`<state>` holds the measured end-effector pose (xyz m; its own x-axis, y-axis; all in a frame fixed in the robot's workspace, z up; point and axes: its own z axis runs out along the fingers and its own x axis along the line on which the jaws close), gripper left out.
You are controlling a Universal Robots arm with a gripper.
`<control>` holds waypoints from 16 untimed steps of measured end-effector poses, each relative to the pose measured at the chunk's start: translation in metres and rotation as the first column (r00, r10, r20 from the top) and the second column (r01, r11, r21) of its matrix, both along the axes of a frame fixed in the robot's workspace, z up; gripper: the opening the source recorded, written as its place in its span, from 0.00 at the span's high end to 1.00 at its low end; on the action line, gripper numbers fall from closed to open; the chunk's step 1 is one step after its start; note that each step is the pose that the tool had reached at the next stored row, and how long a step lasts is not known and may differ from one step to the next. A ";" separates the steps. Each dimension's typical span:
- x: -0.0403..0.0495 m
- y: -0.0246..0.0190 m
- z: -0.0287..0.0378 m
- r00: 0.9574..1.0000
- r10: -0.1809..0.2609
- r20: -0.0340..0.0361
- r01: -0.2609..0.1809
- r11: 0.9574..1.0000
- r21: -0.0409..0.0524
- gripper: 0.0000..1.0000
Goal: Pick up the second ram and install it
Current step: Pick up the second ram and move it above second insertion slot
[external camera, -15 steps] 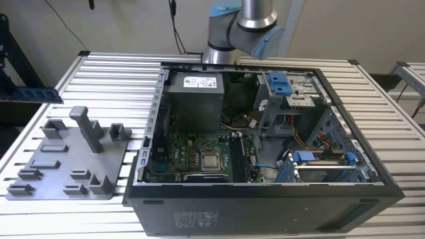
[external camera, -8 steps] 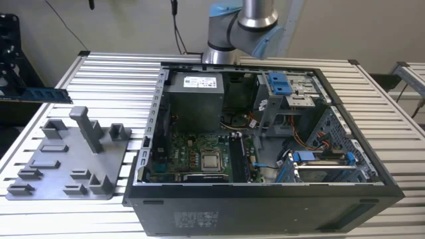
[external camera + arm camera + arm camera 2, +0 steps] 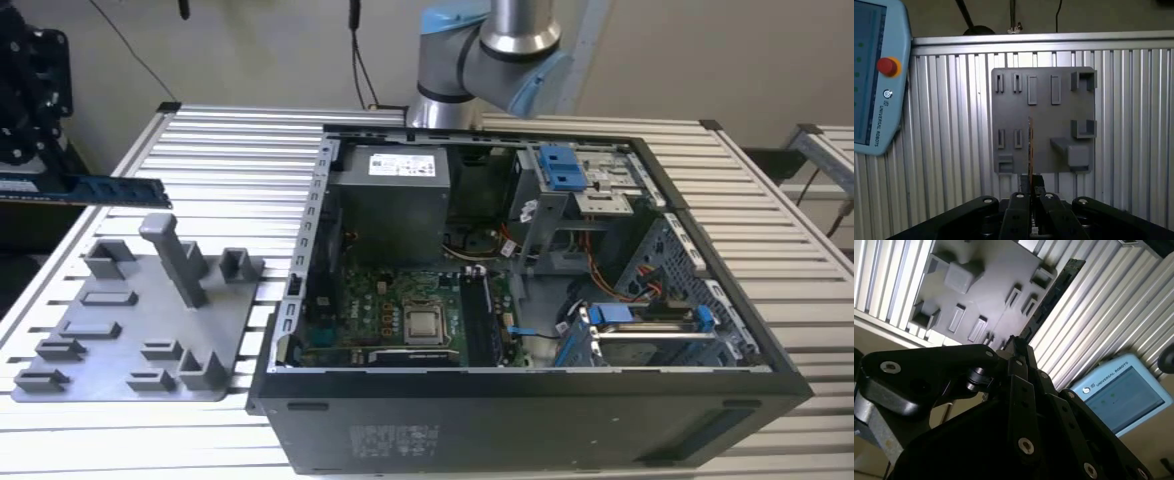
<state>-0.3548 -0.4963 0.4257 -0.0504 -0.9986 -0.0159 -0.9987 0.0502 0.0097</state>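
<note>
- Second ram (image 3: pixel 94 188) hangs in the air in the exterior view, lying level, on the exterior view's left. It is above the far edge of the grey tray (image 3: pixel 134 325) and does not touch it. One end of the stick runs off the edge of the picture. The open computer case (image 3: pixel 534 420) sits on the metal table (image 3: pixel 227 150), just beside the tray, on the exterior view's right. A green board (image 3: pixel 387 310) lies flat inside the case. The robot arm (image 3: pixel 487 50) stands behind the case.
- In the first wrist view the gripper (image 3: pixel 1030 192) is closed tight on the middle of the second ram (image 3: pixel 1030 145). The stick shows edge-on, like a thin line pointing away from the fingers (image 3: pixel 1016 212). The grey tray (image 3: pixel 1054 120) lies on the table (image 3: pixel 944 150) under it. A light blue tablet (image 3: pixel 879 75) with a red button (image 3: pixel 886 66) is apart from the tray.
- In the second wrist view the gripper (image 3: pixel 1016 347) pinches the second ram (image 3: pixel 1050 299), which reaches out along the edge of the tray (image 3: pixel 989 285), over the table (image 3: pixel 1104 315). The tablet (image 3: pixel 1126 390) is near the gripper
</note>
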 end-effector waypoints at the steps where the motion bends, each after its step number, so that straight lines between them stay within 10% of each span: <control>1: 0.0029 0.0000 0.0000 1.000 0.000 0.000 0.000 1.000 0.000 0.86; 16: 0.0473 0.0000 0.0000 1.000 0.000 -0.001 0.000 1.000 0.000 0.86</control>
